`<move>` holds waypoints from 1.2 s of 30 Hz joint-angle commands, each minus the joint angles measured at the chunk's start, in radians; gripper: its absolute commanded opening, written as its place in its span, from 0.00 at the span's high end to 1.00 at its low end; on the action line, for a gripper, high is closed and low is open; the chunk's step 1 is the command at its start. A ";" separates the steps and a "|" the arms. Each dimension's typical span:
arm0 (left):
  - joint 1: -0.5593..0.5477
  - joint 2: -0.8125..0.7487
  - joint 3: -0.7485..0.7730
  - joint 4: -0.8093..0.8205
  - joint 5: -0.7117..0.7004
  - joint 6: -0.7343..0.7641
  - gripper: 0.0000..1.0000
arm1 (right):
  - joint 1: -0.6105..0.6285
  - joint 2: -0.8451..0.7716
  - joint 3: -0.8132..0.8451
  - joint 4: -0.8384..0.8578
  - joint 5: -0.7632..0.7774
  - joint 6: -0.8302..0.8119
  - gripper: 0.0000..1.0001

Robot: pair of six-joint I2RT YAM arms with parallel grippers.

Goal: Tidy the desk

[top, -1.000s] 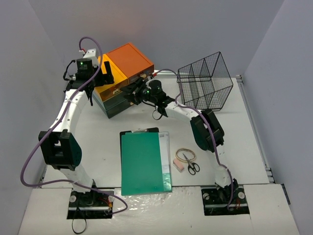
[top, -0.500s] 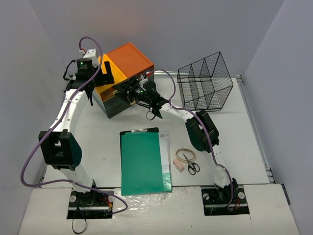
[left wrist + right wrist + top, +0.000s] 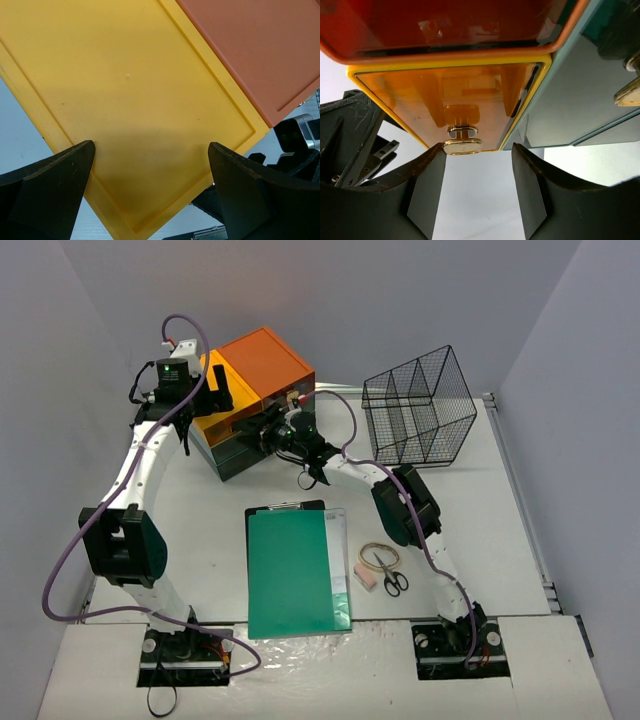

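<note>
The right gripper (image 3: 479, 150) has its jaws half closed and is closing them. A gold knob (image 3: 462, 145) sits just at the tip of one finger (image 3: 427, 185), and nothing is clamped on it. This knob belongs to the front of a clear yellow drawer (image 3: 420, 95), which is under the yellow top of the drawer unit (image 3: 265, 362). A teal drawer front (image 3: 570, 107) is beside it. The left gripper (image 3: 151, 147) has its jaws wide open and holds nothing. It hangs above a flat yellow surface (image 3: 130, 90) of the same unit, next to the orange top; I cannot tell whether it touches the surface. The unit stands near the far edge of the desk (image 3: 500, 530), toward the far left corner. The desk is the pale worktop under both arms, with a thin rail along its right edge. A black wire basket (image 3: 420, 405) stands near the far right corner. A clipboard (image 3: 300, 508) with a green sheet (image 3: 297, 575) lies near the middle of the near edge. Just beside it, toward the right edge, lie a rubber band (image 3: 378, 554), scissors (image 3: 390, 578) and a small pink eraser (image 3: 365, 578).
</note>
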 commanded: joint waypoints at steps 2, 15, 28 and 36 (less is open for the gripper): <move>0.024 0.012 -0.006 -0.187 -0.058 -0.017 0.03 | 0.001 -0.010 0.083 0.077 0.028 -0.009 0.49; 0.023 0.009 -0.009 -0.188 -0.058 -0.015 0.03 | 0.001 0.033 0.136 0.042 0.052 -0.017 0.69; 0.025 0.008 -0.011 -0.186 -0.063 -0.014 0.03 | 0.000 -0.118 -0.040 -0.038 0.041 -0.093 1.00; 0.026 0.007 -0.012 -0.178 -0.063 -0.022 0.03 | -0.008 -0.351 -0.282 -0.231 0.041 -0.222 1.00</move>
